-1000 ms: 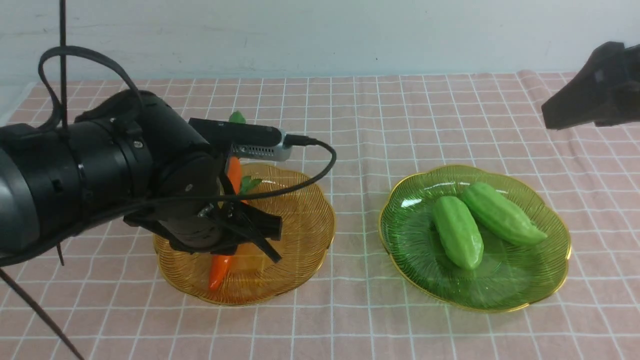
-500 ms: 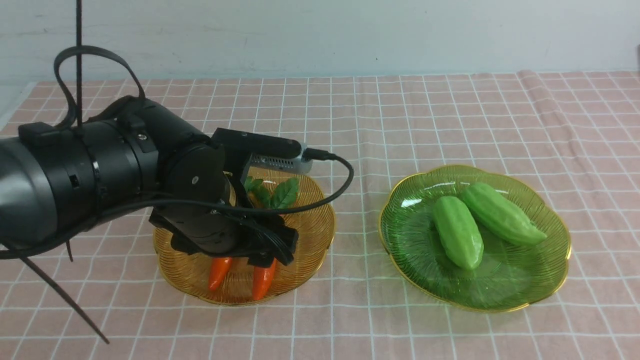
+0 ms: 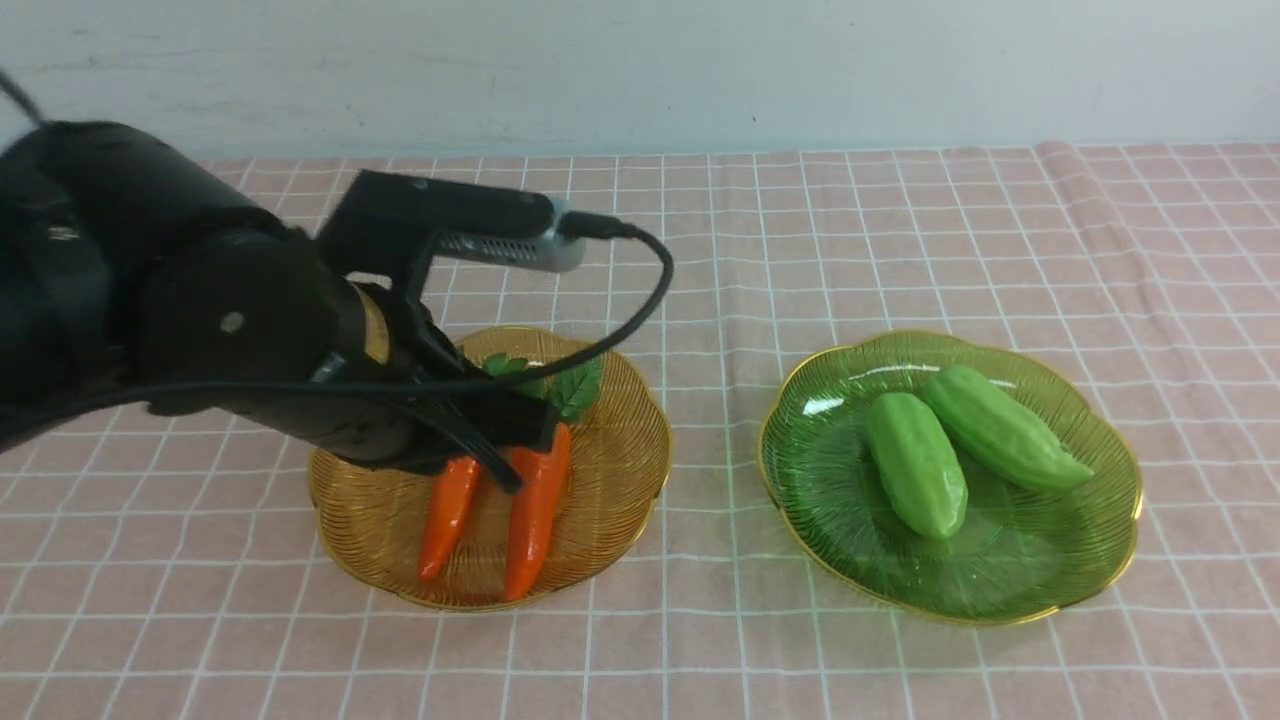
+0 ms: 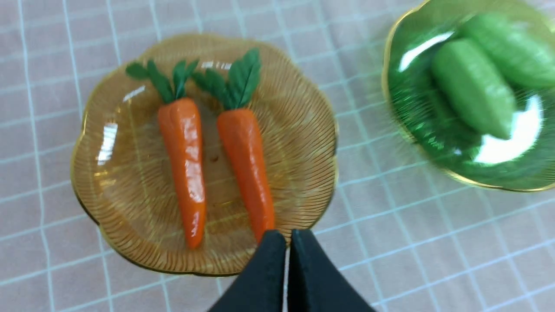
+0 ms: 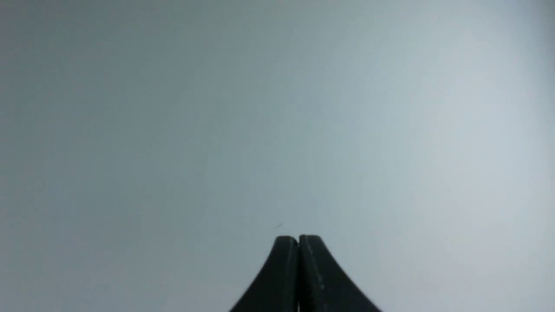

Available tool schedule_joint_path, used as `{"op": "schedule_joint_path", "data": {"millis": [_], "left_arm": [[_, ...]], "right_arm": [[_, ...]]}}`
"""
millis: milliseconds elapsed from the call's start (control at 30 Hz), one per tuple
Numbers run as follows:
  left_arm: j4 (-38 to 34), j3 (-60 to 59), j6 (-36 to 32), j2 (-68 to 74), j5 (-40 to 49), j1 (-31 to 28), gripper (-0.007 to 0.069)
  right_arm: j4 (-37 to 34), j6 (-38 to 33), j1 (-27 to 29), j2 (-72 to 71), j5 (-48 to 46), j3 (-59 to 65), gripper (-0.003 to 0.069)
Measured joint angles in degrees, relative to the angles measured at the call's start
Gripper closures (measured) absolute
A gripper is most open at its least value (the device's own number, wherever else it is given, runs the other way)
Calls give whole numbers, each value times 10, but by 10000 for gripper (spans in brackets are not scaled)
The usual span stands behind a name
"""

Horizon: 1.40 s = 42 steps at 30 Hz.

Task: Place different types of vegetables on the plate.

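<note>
Your left tool, pressed together and empty, hung over the amber plate left of centre in the front view, where two carrots lay side by side. Two gourds lay touching on the green plate at right; your right tool was together too, holding nothing.

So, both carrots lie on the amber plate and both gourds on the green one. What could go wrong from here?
1. The left tool, shut and empty, hangs over the carrot nearer the green plate; a careless move down could knock it off the shallow amber plate.
2. Its cable loops over the carrot leaves and partly hides them in the front view.
3. The gourds lie side by side, so nudging one may shift the other.
</note>
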<state>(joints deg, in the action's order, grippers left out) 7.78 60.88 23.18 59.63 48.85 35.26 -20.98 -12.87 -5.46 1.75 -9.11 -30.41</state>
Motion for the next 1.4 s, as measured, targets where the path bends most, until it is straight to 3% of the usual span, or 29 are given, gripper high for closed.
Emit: {"op": "schedule_joint_path", "data": {"millis": [133,433,1200,1300,1400], "left_arm": [[7,-64,1,-109,-28,8,628],[53,-249,2,-321,-130,8,628],[75,-271,0,-359,-173,8,627],[67,-301,-33,-382,-198,-2,627],[15,-367,-106,-440,-228,-65,627]], "right_arm": [[-1,0,0,-6,52,16,674],[-2,1,0,-6,60,17,674],[-2,1,0,-6,60,17,674],[-2,1,0,-6,60,17,674],[-2,1,0,-6,60,17,674]]}}
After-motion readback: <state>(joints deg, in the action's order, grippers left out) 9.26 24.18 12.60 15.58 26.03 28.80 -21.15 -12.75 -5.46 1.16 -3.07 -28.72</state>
